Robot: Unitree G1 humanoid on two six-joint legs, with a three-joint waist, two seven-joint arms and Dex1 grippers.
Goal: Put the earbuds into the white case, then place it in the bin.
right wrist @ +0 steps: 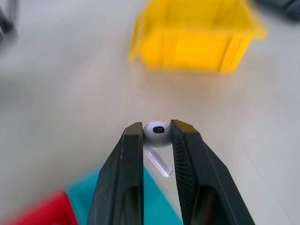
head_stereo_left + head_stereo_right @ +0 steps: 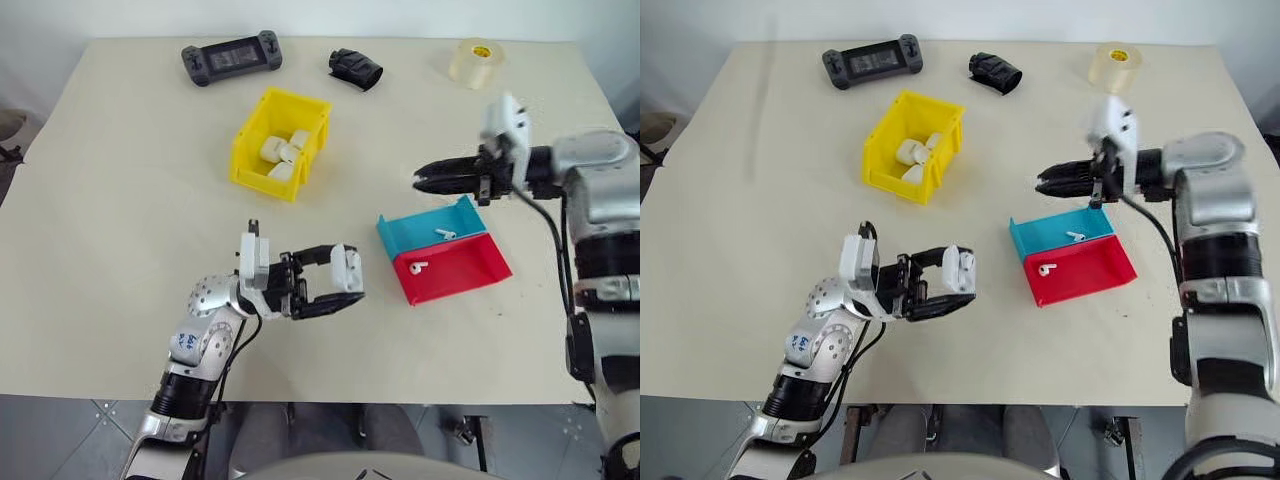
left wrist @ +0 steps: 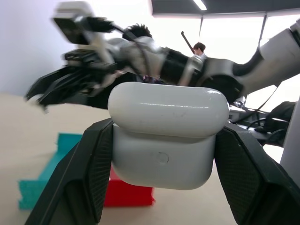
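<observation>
My left gripper (image 2: 343,282) hovers over the near middle of the table, shut on the white case (image 2: 348,268). The case sits crosswise between the black fingers (image 3: 89,168), and its lid looks open. Further right and higher, my right gripper (image 2: 420,182) points left above the trays, shut on one small white earbud (image 1: 157,133) whose stem hangs below the tips. Another earbud (image 2: 445,234) lies in the teal tray and one more earbud (image 2: 418,267) in the red tray. The yellow bin (image 2: 262,178) stands beyond my left gripper and holds several white cases.
The teal tray (image 2: 408,236) and red tray (image 2: 465,262) lie side by side at centre right. Along the far edge are a black game controller (image 2: 231,58), a black object (image 2: 355,68) and a roll of tape (image 2: 476,62). A person (image 3: 201,47) stands in the background.
</observation>
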